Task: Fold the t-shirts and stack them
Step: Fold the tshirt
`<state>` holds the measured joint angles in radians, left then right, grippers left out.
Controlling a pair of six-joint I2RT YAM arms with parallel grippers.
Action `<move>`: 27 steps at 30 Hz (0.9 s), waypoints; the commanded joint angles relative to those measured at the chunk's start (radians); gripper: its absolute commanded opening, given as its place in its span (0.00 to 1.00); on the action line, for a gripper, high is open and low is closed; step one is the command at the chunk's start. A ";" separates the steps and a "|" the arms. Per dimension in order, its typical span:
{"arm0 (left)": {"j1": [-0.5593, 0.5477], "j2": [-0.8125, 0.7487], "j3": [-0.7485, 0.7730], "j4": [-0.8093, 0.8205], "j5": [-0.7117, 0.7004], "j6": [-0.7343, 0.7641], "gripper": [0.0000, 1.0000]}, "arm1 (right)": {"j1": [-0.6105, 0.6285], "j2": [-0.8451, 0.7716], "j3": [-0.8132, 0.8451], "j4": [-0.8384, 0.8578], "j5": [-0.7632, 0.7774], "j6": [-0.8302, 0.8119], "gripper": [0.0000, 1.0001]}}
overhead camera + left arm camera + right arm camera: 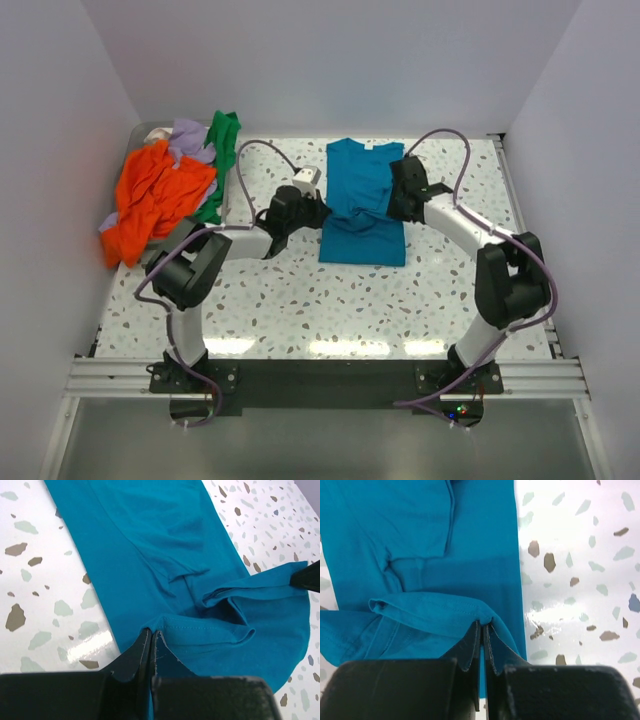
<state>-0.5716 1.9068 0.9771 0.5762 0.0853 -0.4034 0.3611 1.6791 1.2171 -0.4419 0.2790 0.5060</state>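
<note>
The teal-blue t-shirt lies flat at the table's back middle, sleeves folded in, its hem lifted partway over the body. My left gripper is shut on the shirt's left hem corner. My right gripper is shut on the right hem corner. Between the two grips the hem hangs in a loose fold above the shirt's lower half. An orange t-shirt, a green t-shirt and a lavender t-shirt lie bunched in a heap at the back left.
White walls close in the speckled table at the back and on both sides. The clothes heap reaches the left edge of the table. A metal rail runs along the near edge by the arm bases.
</note>
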 commanded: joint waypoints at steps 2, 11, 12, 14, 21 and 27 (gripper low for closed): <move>0.021 0.027 0.092 0.036 0.013 0.026 0.00 | -0.022 0.059 0.085 0.049 -0.034 -0.029 0.00; 0.064 0.109 0.182 -0.024 0.010 0.017 0.00 | -0.047 0.166 0.177 0.046 -0.034 -0.034 0.00; 0.071 0.116 0.186 -0.026 0.011 0.017 0.00 | -0.048 0.171 0.186 0.043 -0.031 -0.035 0.00; 0.078 0.124 0.198 -0.029 0.017 0.017 0.00 | -0.054 0.180 0.193 0.043 -0.026 -0.035 0.00; 0.096 0.169 0.250 -0.052 0.045 0.023 0.00 | -0.080 0.195 0.209 0.039 -0.017 -0.040 0.00; 0.102 0.207 0.291 -0.062 0.054 0.021 0.00 | -0.106 0.214 0.228 0.035 -0.027 -0.047 0.00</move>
<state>-0.4835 2.0937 1.2194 0.5034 0.1261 -0.4004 0.2703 1.8790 1.3918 -0.4263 0.2432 0.4767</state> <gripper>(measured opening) 0.021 0.018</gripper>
